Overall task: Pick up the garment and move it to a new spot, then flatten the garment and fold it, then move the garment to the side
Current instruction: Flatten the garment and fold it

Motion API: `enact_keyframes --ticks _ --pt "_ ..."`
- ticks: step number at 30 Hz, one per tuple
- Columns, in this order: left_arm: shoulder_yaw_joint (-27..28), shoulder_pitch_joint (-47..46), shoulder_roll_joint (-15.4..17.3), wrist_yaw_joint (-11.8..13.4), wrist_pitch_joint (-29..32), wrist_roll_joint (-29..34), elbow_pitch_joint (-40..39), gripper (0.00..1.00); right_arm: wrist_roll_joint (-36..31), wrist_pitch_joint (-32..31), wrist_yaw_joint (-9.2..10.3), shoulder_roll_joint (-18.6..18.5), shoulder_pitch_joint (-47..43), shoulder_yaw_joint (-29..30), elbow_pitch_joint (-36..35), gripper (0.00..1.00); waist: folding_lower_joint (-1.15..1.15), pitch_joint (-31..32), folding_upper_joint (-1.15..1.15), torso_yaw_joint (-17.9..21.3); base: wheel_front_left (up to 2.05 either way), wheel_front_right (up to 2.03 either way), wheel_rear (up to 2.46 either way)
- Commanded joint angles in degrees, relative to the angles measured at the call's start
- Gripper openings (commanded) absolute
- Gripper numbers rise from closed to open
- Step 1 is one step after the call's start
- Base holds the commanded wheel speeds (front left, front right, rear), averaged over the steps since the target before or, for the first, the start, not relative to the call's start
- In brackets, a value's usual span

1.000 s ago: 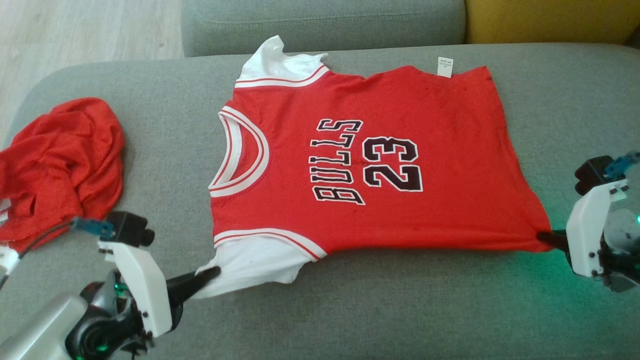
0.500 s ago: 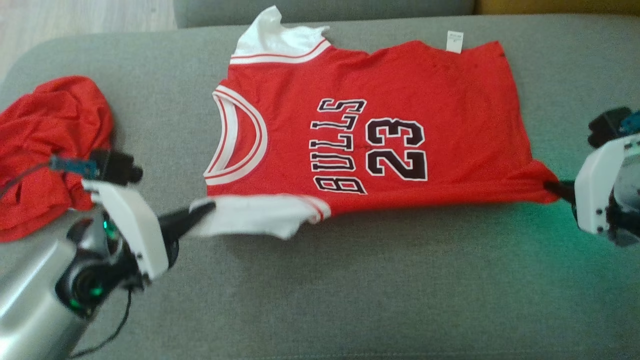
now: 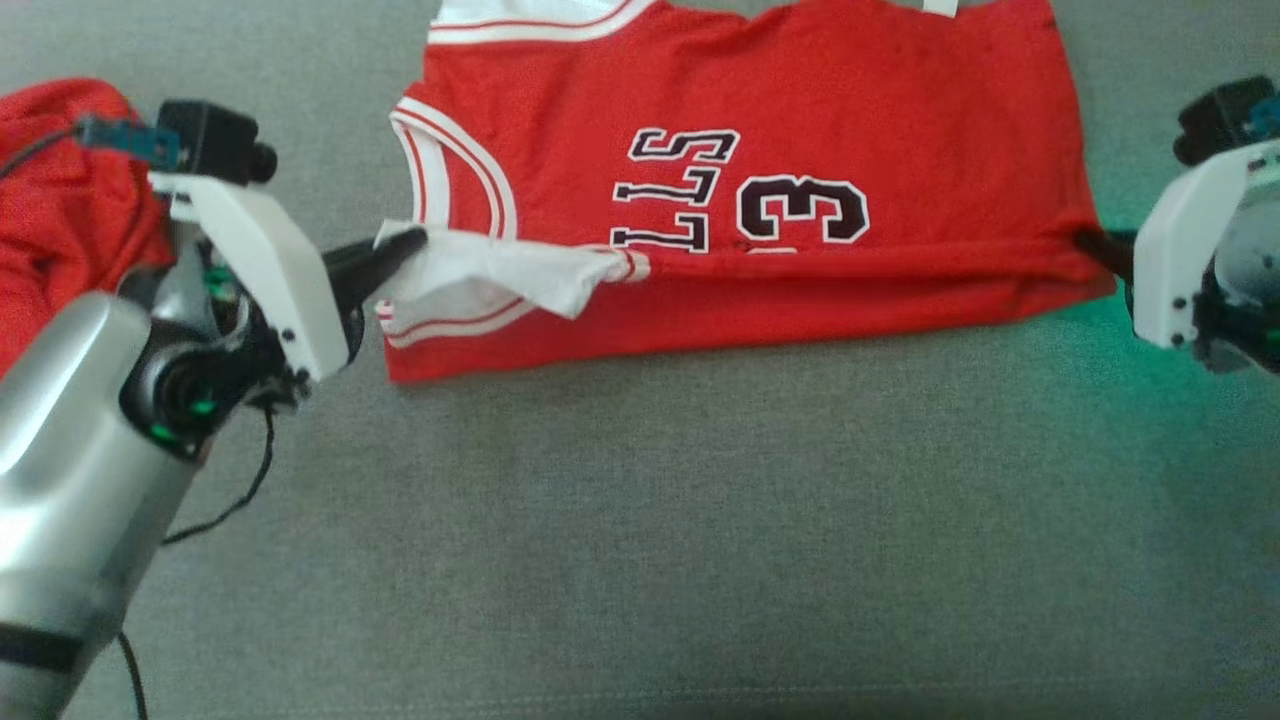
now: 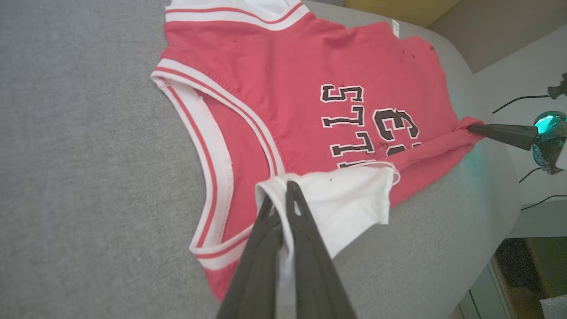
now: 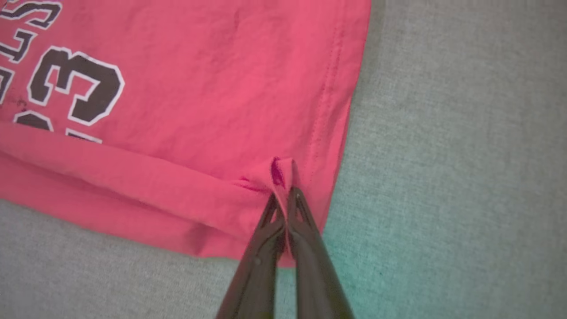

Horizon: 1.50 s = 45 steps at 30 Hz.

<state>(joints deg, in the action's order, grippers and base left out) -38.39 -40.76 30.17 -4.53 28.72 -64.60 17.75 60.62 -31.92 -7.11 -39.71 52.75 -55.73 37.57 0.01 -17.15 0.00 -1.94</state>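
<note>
The red jersey (image 3: pixel 800 110) lay spread on the grey sofa cushion (image 3: pixel 700 540), its neckline toward the robot's left and its hem toward the right. The near long edge was lifted and turned over toward the middle, so it hid the lower part of the black lettering and number. The left gripper (image 3: pixel 408 242) was clamped together on the white sleeve (image 3: pixel 500 280) at the near shoulder; the cloth was pinched between its two dark fingers and hung in a loose flap over the red fabric. The right gripper (image 3: pixel 1088 243) was closed tight on the near hem corner, with a small pucker of red cloth bunched at its tips. Between the two grippers the turned edge ran as a nearly straight fold. A white label (image 4: pixel 395 29) stuck out at the far hem. A second red cloth (image 3: pixel 60 210) lay crumpled at the left end of the cushion, partly behind the left arm and well apart from the jersey. A green glow (image 3: pixel 1080 325) tinted the cushion beside the right gripper, and a thin black cable (image 3: pixel 240 490) trailed beside the left arm.
</note>
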Motion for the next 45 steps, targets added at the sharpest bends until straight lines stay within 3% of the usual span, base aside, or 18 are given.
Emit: enact_keyframes --ticks 1,2,3,4,5,7,10,16,25,28,33,37,45 --pt "2.4 -4.0 1.8 -0.3 0.1 0.7 -0.2 0.00 -0.5 0.9 -0.37 -0.4 1.3 0.1 -0.3 0.00 -0.01 -1.2 0.00 0.4 0.00 0.00 0.00" --pt "2.2 -4.8 1.5 -0.5 0.1 1.1 0.6 0.00 -0.7 1.3 -0.37 0.0 2.0 0.0 0.1 0.00 -0.01 -1.6 0.00 0.5 0.00 0.00 0.00" --pt "2.0 -5.6 1.1 -0.6 -0.1 1.5 1.5 0.00 -1.5 2.8 -0.37 0.3 2.8 0.0 0.5 0.26 -0.01 -2.0 0.00 0.6 0.00 0.00 0.00" --pt "2.0 -5.6 1.1 -0.6 -0.1 1.5 1.5 0.00 -1.5 2.8 -0.37 0.3 2.8 0.0 0.5 0.26 -0.01 -2.0 0.00 0.6 0.00 0.00 0.00" --pt "2.0 -6.4 0.9 -0.6 -0.6 2.1 2.5 0.00 -1.9 4.1 -0.37 0.7 3.5 0.5 1.7 1.00 -0.01 -2.3 0.00 0.6 0.00 0.00 0.00" --pt "2.2 -7.9 0.2 0.1 -2.9 3.8 4.5 1.00 -3.1 6.8 -0.37 1.9 4.7 0.9 3.5 1.00 -0.01 -2.8 0.00 0.7 0.00 0.00 0.00" --pt "3.8 -9.9 -2.4 1.4 -10.5 6.2 8.3 1.00 -4.1 12.8 -0.37 4.1 5.9 2.5 7.5 1.00 -0.01 -3.2 0.00 0.8 0.00 0.00 0.00" --pt "7.0 -10.2 -6.7 1.1 -23.1 6.9 13.2 1.00 -5.4 23.4 -0.37 5.5 4.9 4.1 11.4 1.00 -0.01 -1.8 0.00 0.6 0.00 0.00 0.00" --pt "12.1 -2.6 -11.7 1.0 -40.6 5.5 16.0 1.00 -6.6 45.2 -0.37 8.8 -1.2 9.6 12.6 1.00 -0.01 4.1 0.00 1.8 0.00 0.00 0.00" --pt "13.1 1.5 -13.1 1.5 -42.9 6.4 15.0 1.00 -8.8 46.8 -0.37 9.7 -4.3 13.2 10.9 1.00 -0.01 6.3 0.00 2.2 0.00 0.00 0.00" --pt "18.1 9.2 -16.0 3.2 -43.7 10.7 9.9 1.00 -19.0 46.9 -0.37 12.0 -13.8 28.9 0.1 1.00 -0.01 9.0 0.00 3.0 0.00 0.00 0.00" --pt "21.9 16.2 -19.4 4.2 -43.7 17.6 5.0 1.00 -28.7 46.9 -0.37 16.9 -25.1 40.1 -9.2 1.00 -0.01 10.5 0.00 3.3 0.00 0.00 0.00" --pt "24.3 23.8 -23.9 5.4 -43.7 28.2 4.0 1.00 -40.8 46.9 -0.37 25.9 -38.6 49.2 -20.0 1.00 -0.01 11.0 0.00 4.4 0.00 0.00 0.00"
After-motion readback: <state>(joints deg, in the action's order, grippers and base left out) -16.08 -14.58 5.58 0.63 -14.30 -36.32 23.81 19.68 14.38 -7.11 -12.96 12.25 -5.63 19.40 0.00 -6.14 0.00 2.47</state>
